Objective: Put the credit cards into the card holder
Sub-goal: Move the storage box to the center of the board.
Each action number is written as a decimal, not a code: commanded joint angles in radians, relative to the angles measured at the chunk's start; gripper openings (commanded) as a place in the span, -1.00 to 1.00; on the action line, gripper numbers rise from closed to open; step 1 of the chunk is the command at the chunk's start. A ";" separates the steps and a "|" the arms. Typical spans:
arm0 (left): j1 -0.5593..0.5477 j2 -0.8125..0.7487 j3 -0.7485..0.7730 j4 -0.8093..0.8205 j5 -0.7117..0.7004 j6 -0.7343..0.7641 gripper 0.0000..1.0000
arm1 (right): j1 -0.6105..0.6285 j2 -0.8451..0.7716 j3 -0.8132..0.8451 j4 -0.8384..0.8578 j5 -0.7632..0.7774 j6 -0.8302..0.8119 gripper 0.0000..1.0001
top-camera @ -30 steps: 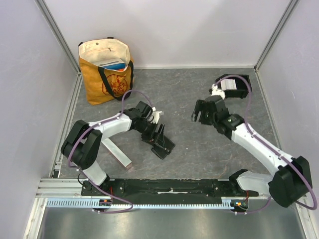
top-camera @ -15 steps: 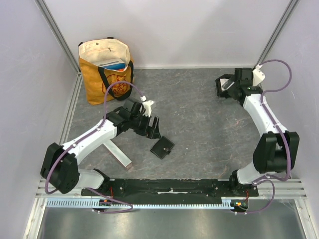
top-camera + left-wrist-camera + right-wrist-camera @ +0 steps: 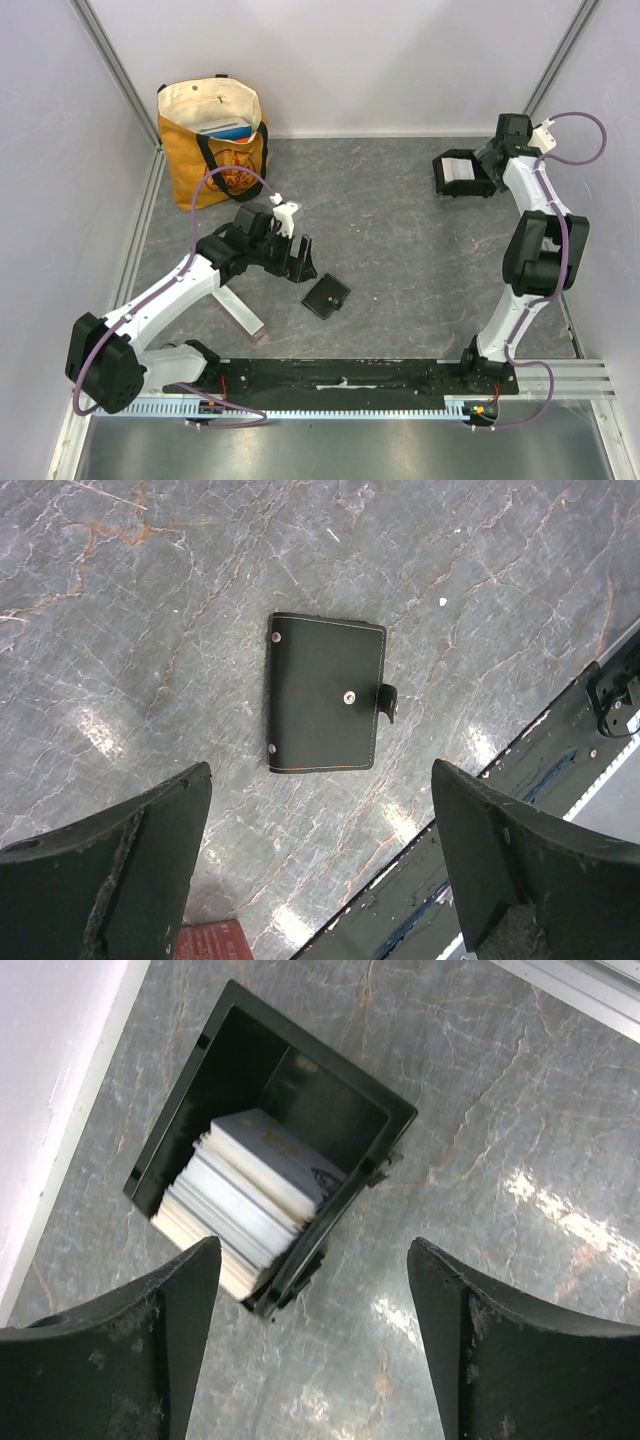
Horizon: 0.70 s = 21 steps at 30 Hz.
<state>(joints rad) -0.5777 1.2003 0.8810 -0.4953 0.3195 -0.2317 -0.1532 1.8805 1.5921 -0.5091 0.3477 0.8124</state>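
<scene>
The card holder (image 3: 462,178), a small black tray, sits at the back right. A stack of pale grey-blue and cream credit cards (image 3: 245,1198) leans in one compartment, and its black wall (image 3: 300,1075) borders the bare compartment beside it. My right gripper (image 3: 312,1250) hovers over the holder's right end, open and empty; it also shows in the top view (image 3: 486,168). My left gripper (image 3: 320,780) is open and empty above the floor, just short of a closed flat black wallet (image 3: 328,692). No orange-gold card shows clearly.
An orange-and-cream tote bag (image 3: 212,140) stands at the back left with something blue and white inside. A pale bar with a red end (image 3: 238,310) lies near the left arm. The black wallet (image 3: 326,297) lies mid-floor. Walls close in on three sides.
My right arm swung from mid-table to the back right, over the card holder. My left gripper drew back left off the wallet, which stays on the floor.
</scene>
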 commanded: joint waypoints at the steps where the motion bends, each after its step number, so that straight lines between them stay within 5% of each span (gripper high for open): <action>1: 0.003 -0.039 -0.011 0.043 -0.017 -0.017 0.90 | -0.025 0.080 0.101 -0.002 0.014 0.031 0.63; 21: 0.004 -0.031 -0.016 0.046 -0.019 -0.020 0.91 | -0.051 0.246 0.149 0.067 -0.024 0.041 0.34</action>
<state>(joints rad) -0.5777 1.1812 0.8677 -0.4892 0.3099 -0.2321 -0.2024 2.1216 1.7329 -0.4847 0.3370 0.8272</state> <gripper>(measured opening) 0.954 0.683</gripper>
